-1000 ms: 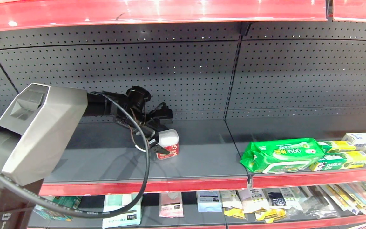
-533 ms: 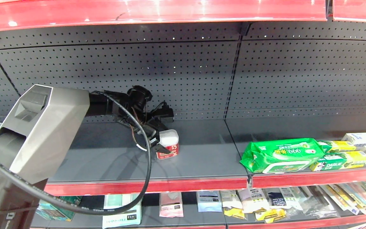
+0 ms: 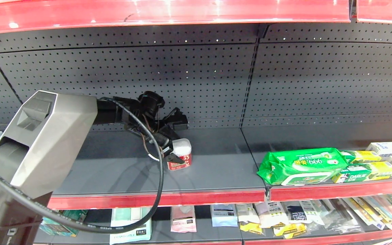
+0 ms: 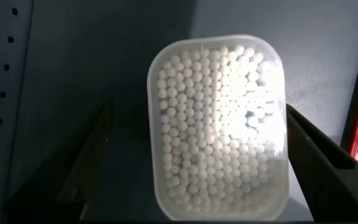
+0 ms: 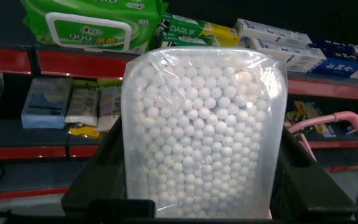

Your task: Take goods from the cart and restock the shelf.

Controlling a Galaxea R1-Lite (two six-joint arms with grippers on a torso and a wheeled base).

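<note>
A small clear box of cotton swabs (image 3: 181,152) with a red label stands upright on the grey middle shelf (image 3: 114,170). My left gripper (image 3: 178,144) is around its top, open. In the left wrist view the box (image 4: 219,124) sits between the dark fingers (image 4: 92,149), with a gap on one side. In the right wrist view my right gripper (image 5: 204,177) is shut on a second cotton swab pack (image 5: 204,112) in clear wrap, held in front of the shelves.
A green wet-wipe pack (image 3: 301,165) and toothpaste boxes (image 3: 366,166) lie on the shelf section to the right. Small packets (image 3: 267,214) fill the lower shelf. A pink cart handle (image 5: 347,121) shows in the right wrist view. Bare shelf surrounds the box.
My left arm has barely moved. The cotton swab box has stayed in place on the shelf.
</note>
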